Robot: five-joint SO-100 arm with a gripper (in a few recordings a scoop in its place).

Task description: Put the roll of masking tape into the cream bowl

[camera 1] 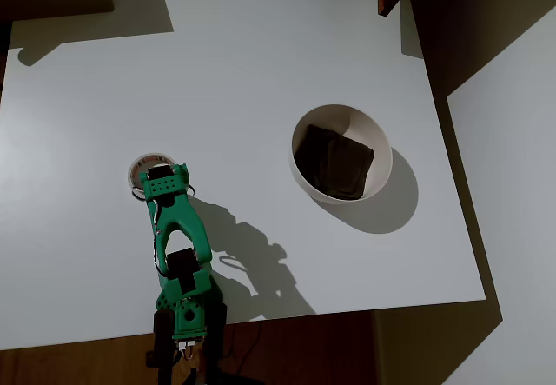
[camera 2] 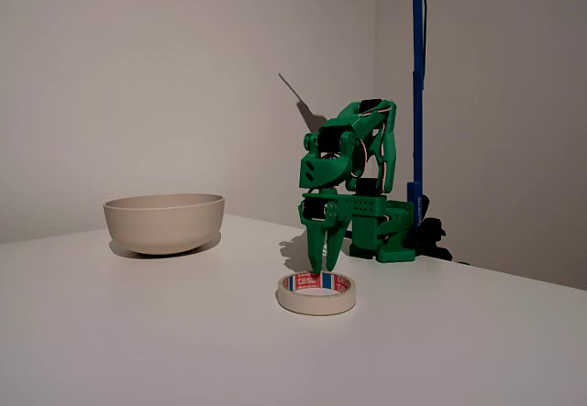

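Here the jaws point(camera 2: 323, 267) hang tip-down w/ tips at the tesa tape roll point(camera 2: 316, 293), near the desk point(camera 1: 261, 72) left edge; grip unclear. Cream bowl point(camera 2: 164, 222) well apart, dark square thing point(camera 1: 334, 161) inside.

Printed brand on the tape core

In the fixed view, the small cream-white ring of masking tape point(camera 2: 316, 293), lying flat on the table directly under the tips of the green two-finger claw point(camera 2: 325, 261), carried the word "tesa" in white letters on a red-and-blue band along its inner core. Nothing else in either view was readable.
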